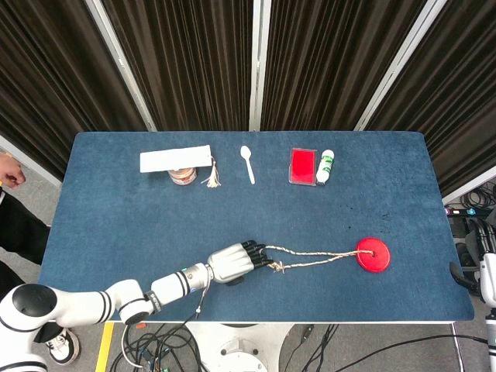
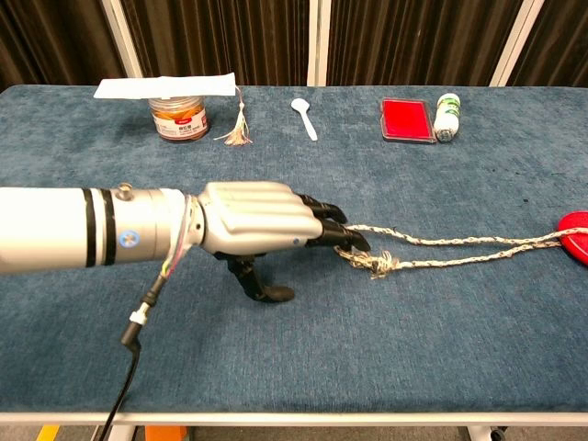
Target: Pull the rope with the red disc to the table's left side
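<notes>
The beige braided rope (image 1: 310,259) lies doubled on the blue felt table (image 1: 116,217), its two strands running nearly straight and close together from the flat red disc (image 1: 373,254) at the right to a frayed knot (image 2: 377,265) near the front middle. The disc rests flat on the right part of the table, well short of the right edge; in the chest view only its left rim (image 2: 574,235) shows at the frame border. The left hand (image 1: 232,263) lies palm down just left of the knot, its dark fingers (image 2: 335,231) curled down over the rope's looped end and touching it; whether the rope is actually gripped cannot be told. The thumb (image 2: 257,284) points down to the cloth beneath the palm. The forearm extends from the hand toward the left. The right hand shows only in the head view, at the right edge.
</notes>
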### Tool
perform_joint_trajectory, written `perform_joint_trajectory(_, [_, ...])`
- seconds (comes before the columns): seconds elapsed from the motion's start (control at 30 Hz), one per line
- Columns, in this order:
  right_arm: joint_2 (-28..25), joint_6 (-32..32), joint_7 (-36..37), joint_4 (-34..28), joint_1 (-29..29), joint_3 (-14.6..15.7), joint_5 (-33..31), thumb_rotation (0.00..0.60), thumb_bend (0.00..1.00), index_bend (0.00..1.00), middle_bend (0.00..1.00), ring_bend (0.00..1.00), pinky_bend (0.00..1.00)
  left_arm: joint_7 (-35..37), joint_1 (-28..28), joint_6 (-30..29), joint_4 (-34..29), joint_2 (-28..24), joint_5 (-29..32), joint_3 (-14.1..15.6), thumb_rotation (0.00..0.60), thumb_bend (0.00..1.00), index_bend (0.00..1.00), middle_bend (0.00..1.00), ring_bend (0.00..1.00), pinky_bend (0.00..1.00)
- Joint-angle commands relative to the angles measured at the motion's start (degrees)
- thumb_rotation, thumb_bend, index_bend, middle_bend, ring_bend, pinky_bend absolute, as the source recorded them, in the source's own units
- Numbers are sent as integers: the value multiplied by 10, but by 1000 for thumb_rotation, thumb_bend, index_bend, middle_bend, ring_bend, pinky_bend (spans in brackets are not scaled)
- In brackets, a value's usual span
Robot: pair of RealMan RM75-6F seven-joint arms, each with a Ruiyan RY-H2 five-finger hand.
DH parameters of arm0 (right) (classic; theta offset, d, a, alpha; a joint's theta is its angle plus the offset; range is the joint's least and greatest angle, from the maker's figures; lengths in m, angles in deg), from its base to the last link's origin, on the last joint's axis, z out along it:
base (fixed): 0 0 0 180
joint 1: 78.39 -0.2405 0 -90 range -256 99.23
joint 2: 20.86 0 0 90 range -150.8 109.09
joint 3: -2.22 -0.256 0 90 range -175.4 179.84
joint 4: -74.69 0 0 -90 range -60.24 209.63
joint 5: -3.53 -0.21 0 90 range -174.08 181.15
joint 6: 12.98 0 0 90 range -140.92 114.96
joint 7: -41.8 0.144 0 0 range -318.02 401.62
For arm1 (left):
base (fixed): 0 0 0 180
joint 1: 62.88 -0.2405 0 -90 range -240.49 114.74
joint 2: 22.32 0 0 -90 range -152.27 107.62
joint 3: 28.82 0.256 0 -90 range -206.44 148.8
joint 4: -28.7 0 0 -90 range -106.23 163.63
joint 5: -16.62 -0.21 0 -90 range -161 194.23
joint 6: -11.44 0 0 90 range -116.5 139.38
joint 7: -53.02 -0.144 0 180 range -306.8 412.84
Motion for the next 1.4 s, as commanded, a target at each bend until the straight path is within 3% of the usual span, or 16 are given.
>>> perform_joint_trajectory(0.03, [0,1,-3,-3,0,-1,0,600,234,0,43,0,0,-11,-2,-4,-9,-10,7,3,600,195,74,625,155,129])
perform_joint_trajectory(0.47, [2,-4,-16,-10,-4,-1,1,600,236,0,43,0,0,-53,-24,-44,-32,-41,17,23,600,195,116,851,425,153])
perform_joint_trajectory(0.7, [4,-7,-19,-11,-5,0,0,600,238,0,43,0,0,-57,-34,-61,-31,-46,24,26,600,205,165,976,640,261])
perform_joint_trajectory(0.8, [4,-8,-21,-12,-6,0,0,600,238,0,43,0,0,-58,-38,-68,-29,-45,25,26,600,232,198,990,679,321])
perform_joint_trajectory(0.93, [3,-8,-23,-14,-6,1,1,600,238,0,43,0,0,-52,-43,-79,-26,-46,29,26,600,341,284,1000,735,476])
perform_joint_trajectory(1.1, [2,-8,-26,-17,-7,0,1,600,238,0,43,0,0,-57,-57,-96,-38,-72,47,19,600,404,444,1000,777,640])
perform_joint_trajectory(1.4, [1,-10,-31,-22,-9,0,1,600,238,0,43,0,0,-55,-123,-165,-62,-193,107,6,600,473,616,1000,826,723])
